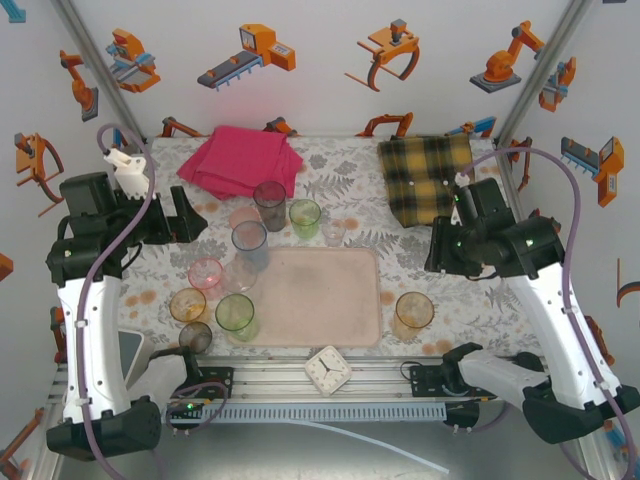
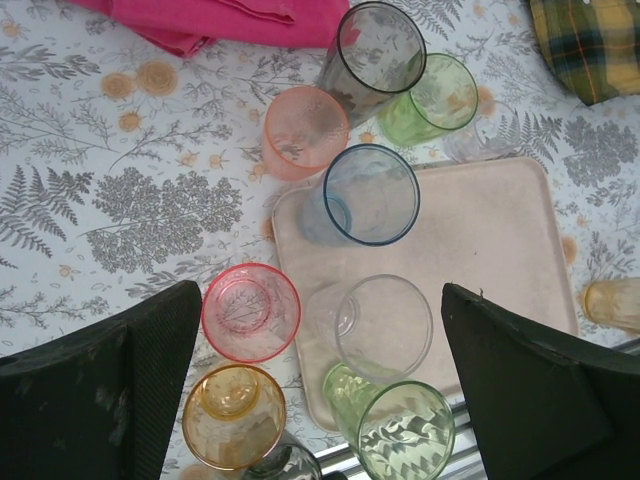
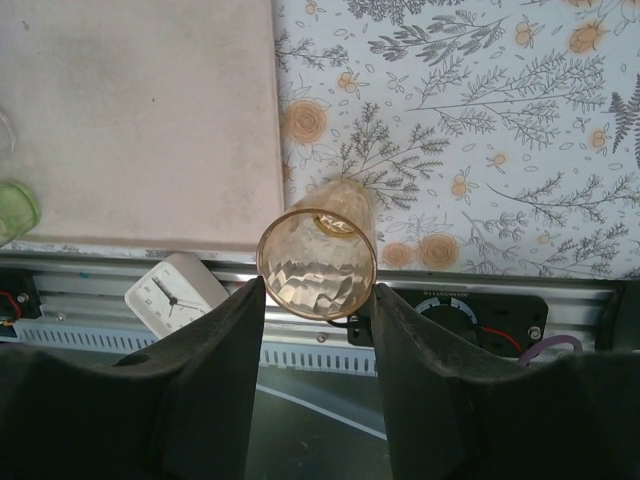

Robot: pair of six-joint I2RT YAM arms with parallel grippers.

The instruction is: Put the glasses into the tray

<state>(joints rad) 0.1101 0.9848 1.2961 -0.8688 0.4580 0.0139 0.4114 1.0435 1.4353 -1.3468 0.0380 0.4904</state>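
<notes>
The pale-pink tray (image 1: 330,300) lies mid-table. A blue glass (image 2: 370,195), a clear glass (image 2: 385,325) and a green glass (image 2: 400,430) stand along its left edge. Several other glasses cluster off its left and far sides, among them a pink one (image 2: 250,312) and an amber one (image 2: 233,415). My left gripper (image 2: 320,300) hangs open high above this cluster, holding nothing. Right of the tray an amber glass (image 1: 413,315) stands alone on the table. My right gripper (image 3: 318,285) is partly open, its fingertips (image 3: 255,295) well above that glass's rim (image 3: 317,263), not gripping it.
A magenta folded cloth (image 1: 240,160) and a plaid cloth (image 1: 425,175) lie at the back. A small white clock (image 1: 327,368) sits on the near rail, beside a black fixture (image 3: 455,320). The tray's middle and right side (image 2: 500,230) are bare.
</notes>
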